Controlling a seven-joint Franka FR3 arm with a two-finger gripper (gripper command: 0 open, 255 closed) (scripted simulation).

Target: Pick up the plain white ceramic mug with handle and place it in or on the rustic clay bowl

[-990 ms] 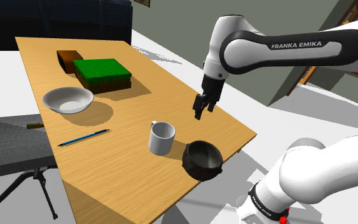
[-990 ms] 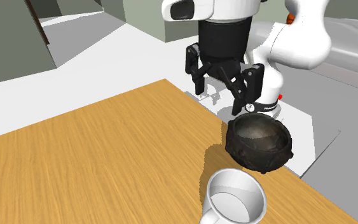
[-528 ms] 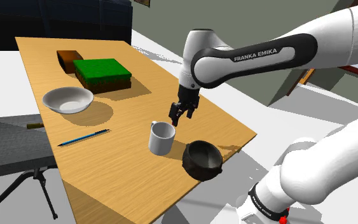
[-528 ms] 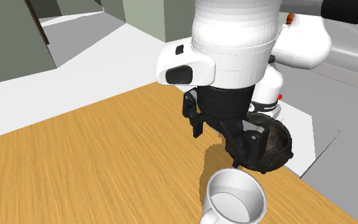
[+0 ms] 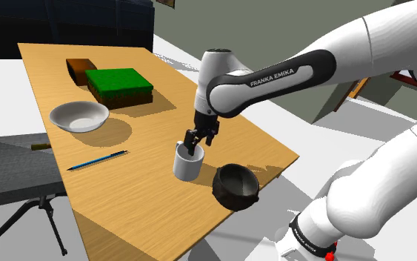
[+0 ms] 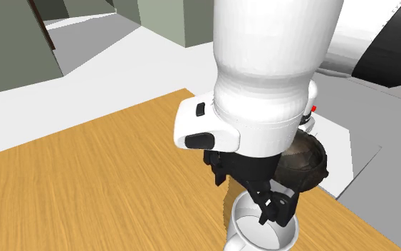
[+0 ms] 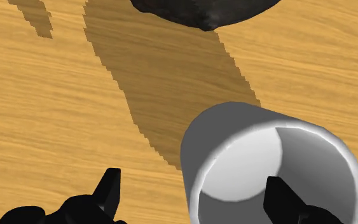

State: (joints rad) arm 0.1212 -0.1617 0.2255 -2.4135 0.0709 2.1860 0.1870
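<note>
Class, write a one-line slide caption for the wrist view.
Open jaws straddle the rim of the white mug on the wooden table, dark bowl beyond.

Wooden table [image 5: 147, 122], light grain, with six items listed.
A white mug [image 5: 185, 167] is stood upright just beside a dark bowl [image 5: 235, 186] set at the near corner. A blue pencil [image 5: 98, 160] is laid flat towards the shoulder view's left. Further back, a white bowl [image 5: 79, 116], a green-topped block [image 5: 119, 85] and a brown block [image 5: 77, 68] are placed.

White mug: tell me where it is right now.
In the shoulder view the white mug stands upright near the lower-right edge of the wooden table, just left of the dark bowl, with the open gripper at its rim.
</note>
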